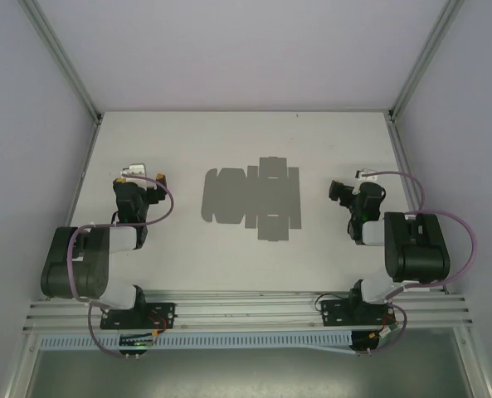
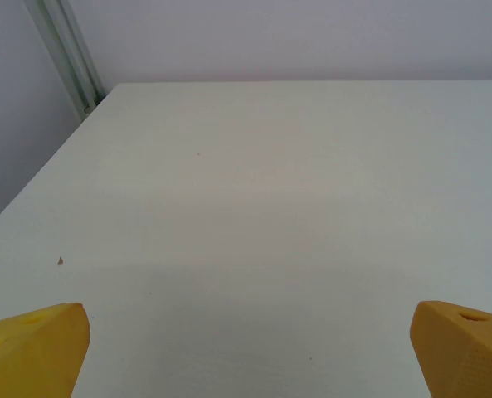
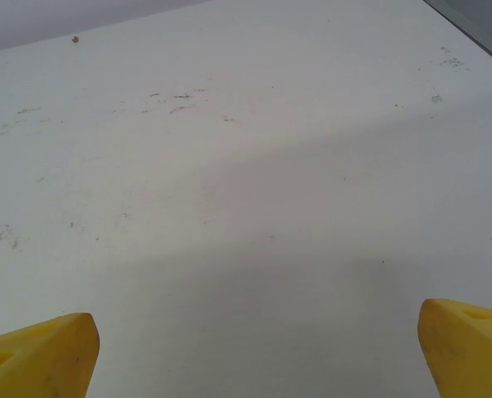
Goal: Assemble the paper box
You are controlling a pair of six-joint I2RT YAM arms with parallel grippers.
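Note:
The paper box (image 1: 252, 198) lies as a flat grey die-cut sheet with flaps and tabs in the middle of the white table (image 1: 229, 141), seen from the top view. My left gripper (image 1: 143, 173) rests to its left, well apart from it, and my right gripper (image 1: 345, 190) rests to its right, also apart. In the left wrist view the gripper (image 2: 250, 348) has its yellow fingertips (image 2: 34, 348) spread wide over bare table. The right wrist view shows the same: gripper (image 3: 258, 348) open, yellow fingertips (image 3: 38, 356) far apart, nothing between them.
Grey walls and metal frame posts (image 1: 63, 58) close in the table on the left, back and right. A metal rail (image 1: 246, 311) with the arm bases runs along the near edge. Faint scuff marks (image 3: 175, 101) dot the table ahead of the right gripper.

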